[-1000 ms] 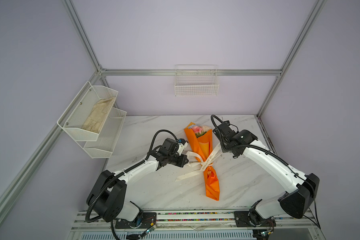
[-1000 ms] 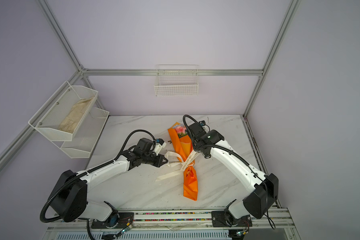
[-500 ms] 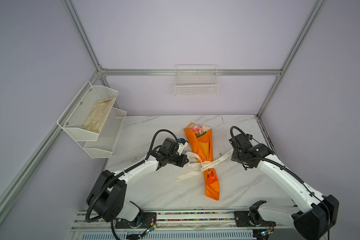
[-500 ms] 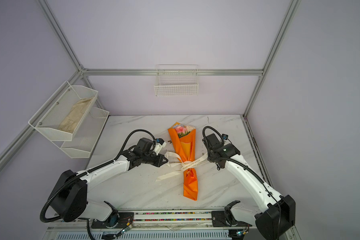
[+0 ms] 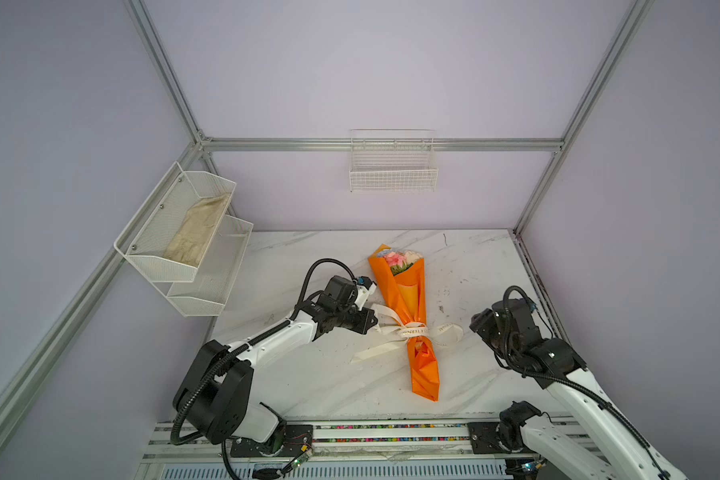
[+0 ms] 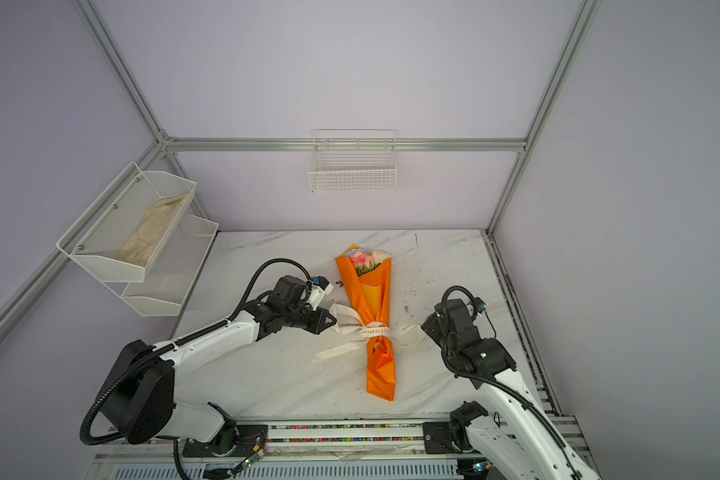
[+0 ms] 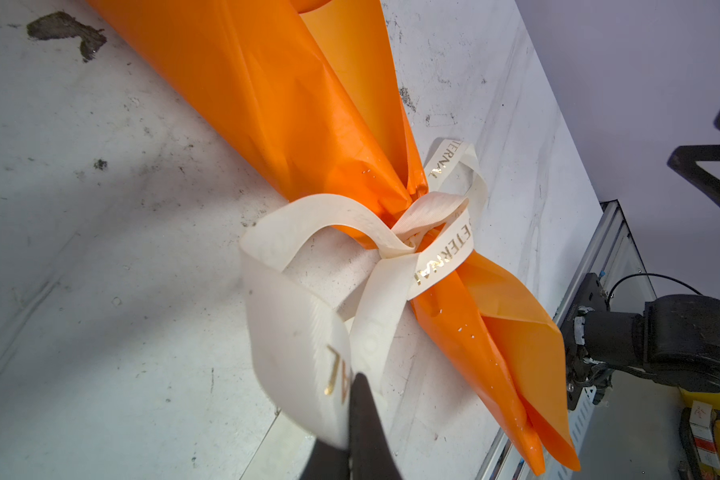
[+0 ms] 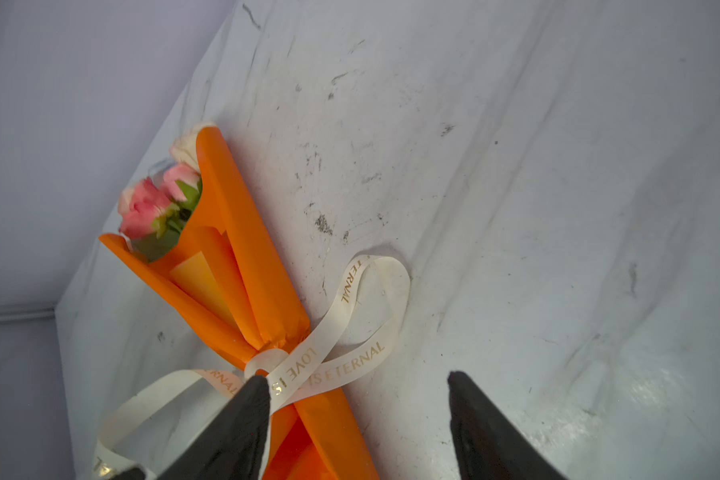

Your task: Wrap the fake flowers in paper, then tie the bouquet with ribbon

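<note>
Right arm has pulled back toward the right edge of the table since a second ago. Back then the right gripper sat to the right of the bouquet's upper half. Half a second ago it was drawing a ribbon strand out taut to the right. Now that strand is dropped and lies as a slack loop on the marble, right of the wrap.

Left arm hasn't moved across all three moments, and neither has the bouquet.

Jaws:
- Right gripper: fingers spread wide with nothing between them, only bare table and ribbon beyond. Both top views put it just beside the slack loop, and contact can't be confirmed.
- Left gripper: clenched on the left loop of the ribbon. The wrist view shows the cream band pinched between the black tips, and the loop runs from there to the knot.

Bouquet lies flat mid-table with its long axis running front to back. The pink and cream roses are at the far end, the orange paper tail at the near end. The ribbon is knotted around the narrow waist, gold lettering up. One free tail trails on the table to the front left of the knot.
</note>
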Robot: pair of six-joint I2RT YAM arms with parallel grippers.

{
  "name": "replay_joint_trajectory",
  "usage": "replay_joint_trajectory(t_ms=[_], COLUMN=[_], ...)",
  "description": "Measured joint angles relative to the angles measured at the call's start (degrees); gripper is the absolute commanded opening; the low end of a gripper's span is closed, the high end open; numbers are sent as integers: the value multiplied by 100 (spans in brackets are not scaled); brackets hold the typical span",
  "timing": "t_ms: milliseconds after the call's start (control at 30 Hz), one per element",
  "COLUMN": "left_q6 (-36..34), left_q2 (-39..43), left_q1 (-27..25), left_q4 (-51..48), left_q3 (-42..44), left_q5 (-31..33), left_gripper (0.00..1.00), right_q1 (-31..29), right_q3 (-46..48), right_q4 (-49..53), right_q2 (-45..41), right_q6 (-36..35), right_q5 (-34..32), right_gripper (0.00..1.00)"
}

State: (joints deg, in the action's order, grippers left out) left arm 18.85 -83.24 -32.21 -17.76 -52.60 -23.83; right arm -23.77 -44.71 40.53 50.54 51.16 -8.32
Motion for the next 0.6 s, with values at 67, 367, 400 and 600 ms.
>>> replay_joint_trajectory(t_ms=[67, 367, 400, 600], left_q6=[0, 2, 4, 2], left_q2=[0, 103, 146, 203], left_q1=[0, 0, 0, 0], left_q4=[11, 4, 7, 9], left_q3=[0, 0, 0, 0], left_q5=[-4, -13, -13, -17], left_gripper=[0, 0, 0, 0], right_q1=[0, -352, -393, -520], right_q3=[-258, -227, -227, -232], right_q4=[-199, -1410, -1517, -1893], right_q2=[870, 2568, 2544, 2625], right_q6=[-549, -1161, -1158, -1167], right_q5=[356, 2050, 2159, 2424], right_gripper=[59, 48, 48, 48])
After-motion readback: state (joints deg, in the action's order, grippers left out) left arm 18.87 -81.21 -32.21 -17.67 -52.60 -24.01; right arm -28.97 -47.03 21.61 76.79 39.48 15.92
